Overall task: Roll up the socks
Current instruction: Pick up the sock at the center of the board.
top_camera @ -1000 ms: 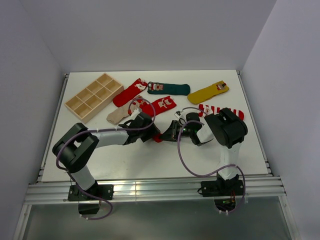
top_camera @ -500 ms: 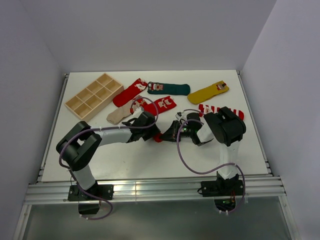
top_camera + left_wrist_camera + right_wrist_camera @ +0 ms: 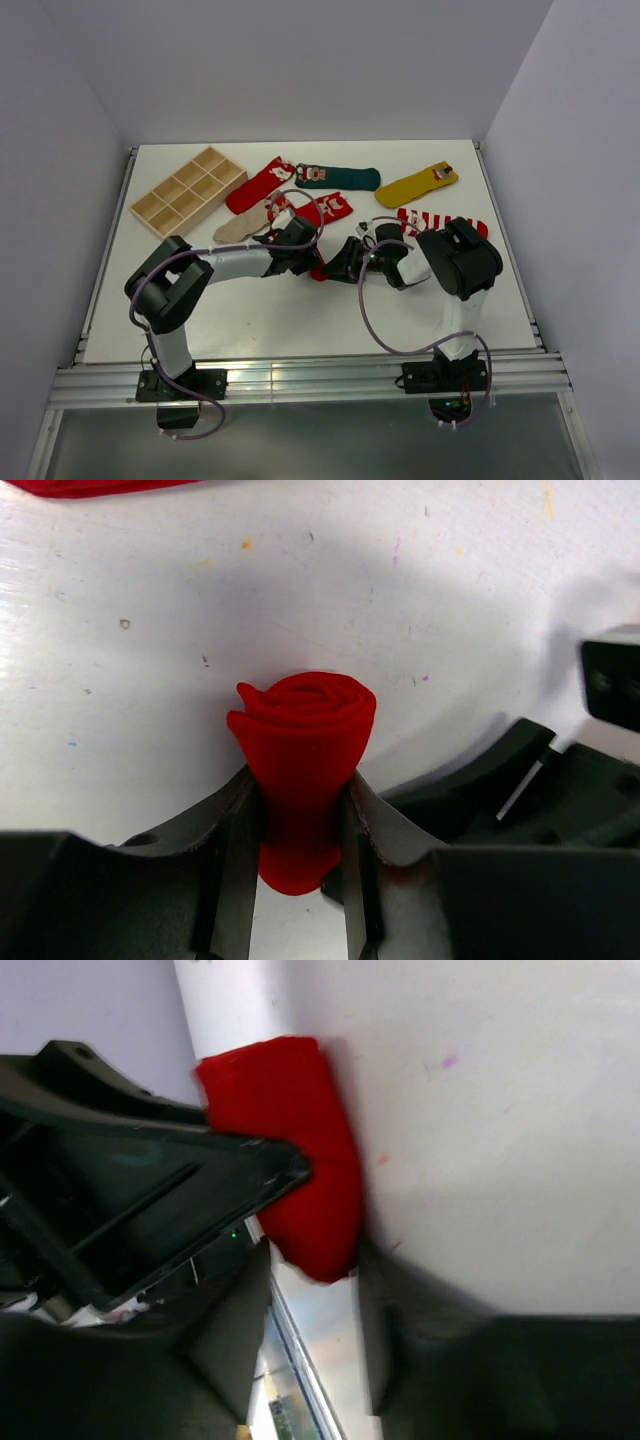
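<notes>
A red sock, rolled into a tight roll [image 3: 305, 730], lies on the white table between both grippers [image 3: 318, 272]. My left gripper [image 3: 300, 865] is shut on the roll's near end, a finger pressing each side. My right gripper [image 3: 315, 1305] comes in from the other side and is open: the roll's other end [image 3: 300, 1150] sits at its fingertips with a gap beside it. Flat socks lie behind: red [image 3: 258, 185], dark green [image 3: 340, 178], mustard yellow [image 3: 417, 185], red-and-white striped [image 3: 440, 220], beige [image 3: 240, 228] and another red [image 3: 322, 208].
A wooden compartment tray [image 3: 187, 192] stands at the back left of the table. In the right wrist view the left gripper's dark finger [image 3: 150, 1200] lies close against the roll. The two grippers nearly meet mid-table.
My left gripper has moved right and closed on the red roll. My right gripper, shut on the roll before, has opened.
</notes>
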